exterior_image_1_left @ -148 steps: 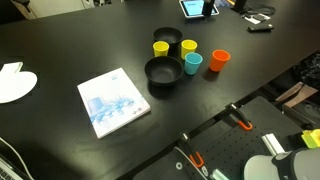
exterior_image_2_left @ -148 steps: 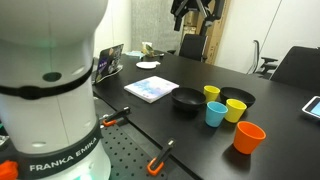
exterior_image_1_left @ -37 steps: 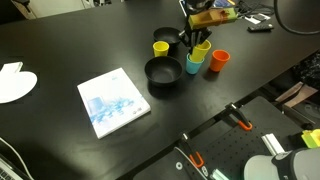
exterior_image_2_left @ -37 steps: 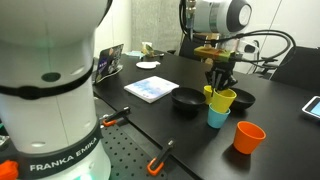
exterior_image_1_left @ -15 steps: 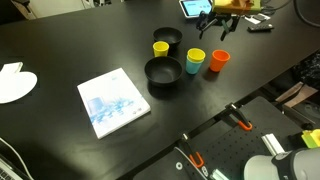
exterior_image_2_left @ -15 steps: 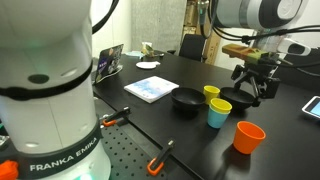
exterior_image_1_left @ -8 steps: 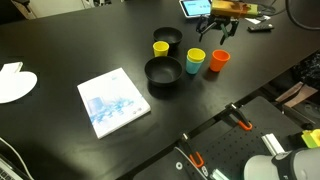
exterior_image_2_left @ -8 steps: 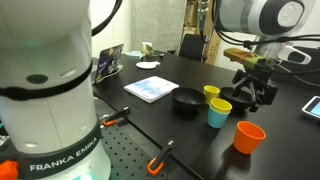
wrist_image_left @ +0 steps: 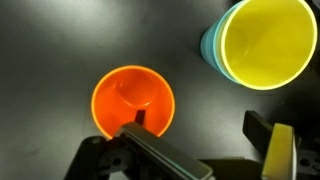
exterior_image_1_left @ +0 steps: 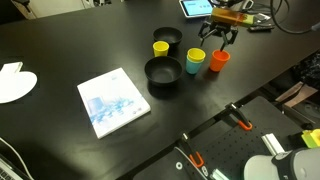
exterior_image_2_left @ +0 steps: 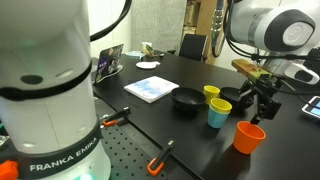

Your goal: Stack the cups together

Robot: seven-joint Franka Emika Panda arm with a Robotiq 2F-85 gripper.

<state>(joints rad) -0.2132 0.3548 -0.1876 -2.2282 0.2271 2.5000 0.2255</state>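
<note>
On the black counter (exterior_image_1_left: pixel 60 45), starting from the left, a single yellow cup (exterior_image_1_left: pixel 161 47) stands just beside the far black bowl (exterior_image_1_left: pixel 170 36). Next comes the teal cup (exterior_image_1_left: pixel 194 66), with the second yellow cup (exterior_image_1_left: pixel 195 56) sitting inside it. Last is the orange cup (exterior_image_1_left: pixel 219 60), upright and empty, near the teal one but not touching it. The pincer (exterior_image_1_left: pixel 218 38) hangs above the orange cup, spread wide and holding nothing. In the wrist view one finger (wrist_image_left: pixel 160 155) lies over the near rim of the orange cup, and the other finger (wrist_image_left: pixel 280 150) is well to the right, so the cup is not centred between them.

The step in hand seems to be the taking of the orange cup. To do it well, I think the pincer should either shift until the cup stands midway, or descend with one finger inside the wall and one outside. It should close gently, because a light plastic cup can slide or tip. The descent should keep clear of the teal-and-yellow pair nearby.
</note>
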